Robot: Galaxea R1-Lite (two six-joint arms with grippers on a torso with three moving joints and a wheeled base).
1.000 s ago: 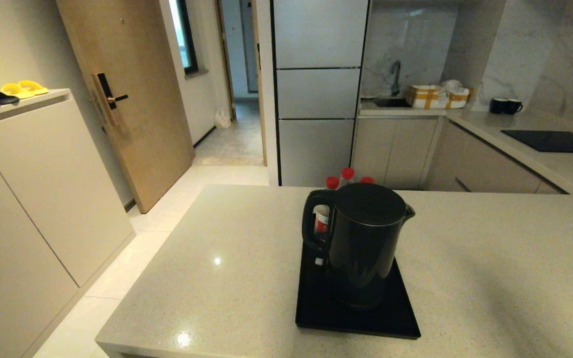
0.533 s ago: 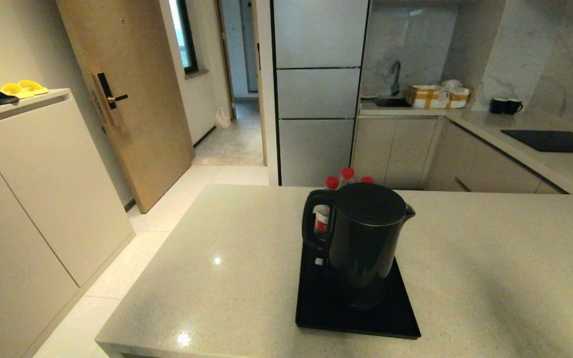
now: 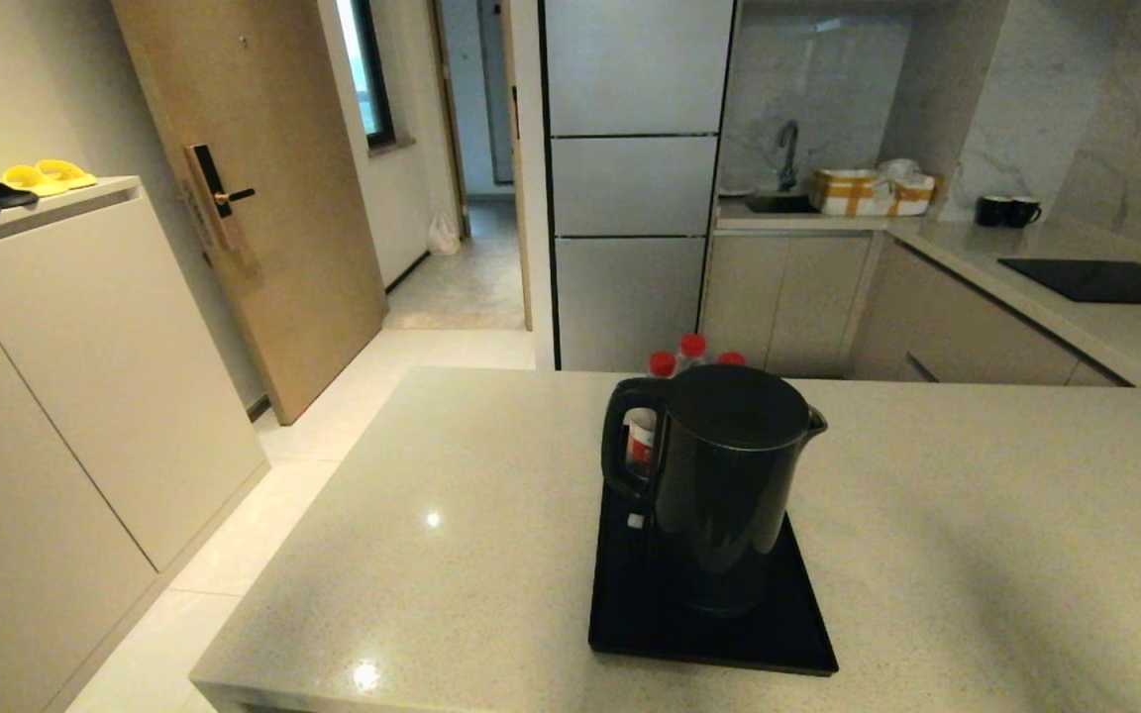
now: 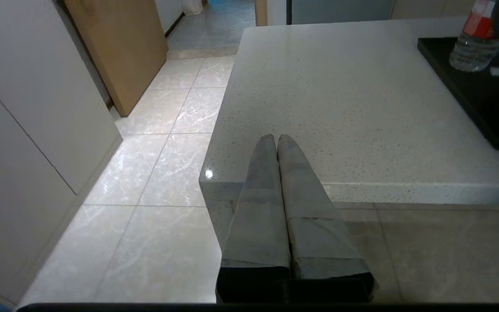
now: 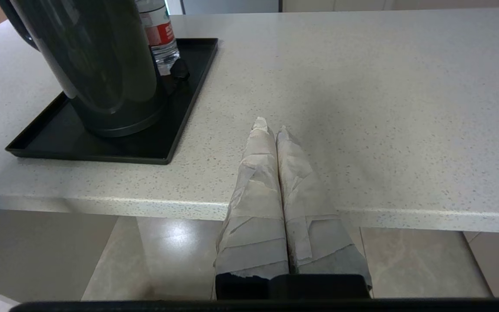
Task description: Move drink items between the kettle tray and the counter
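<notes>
While kettle point(image 3: 724, 485) stands upright on tray point(image 3: 630, 614), near counter's point(image 3: 452, 555) front edge, both grippers point nearly level, well above the counter top. Left gripper point(image 4: 276, 139): fingers pressed together, holding nothing, tips over counter's near corner, well apart from tray. Right gripper point(image 5: 271, 128): fingers closed, empty, tips just past counter edge, near tray's corner. Red-capped bottles point(image 3: 691, 349) behind kettle, one point(image 5: 159, 34) on tray beside it.
</notes>
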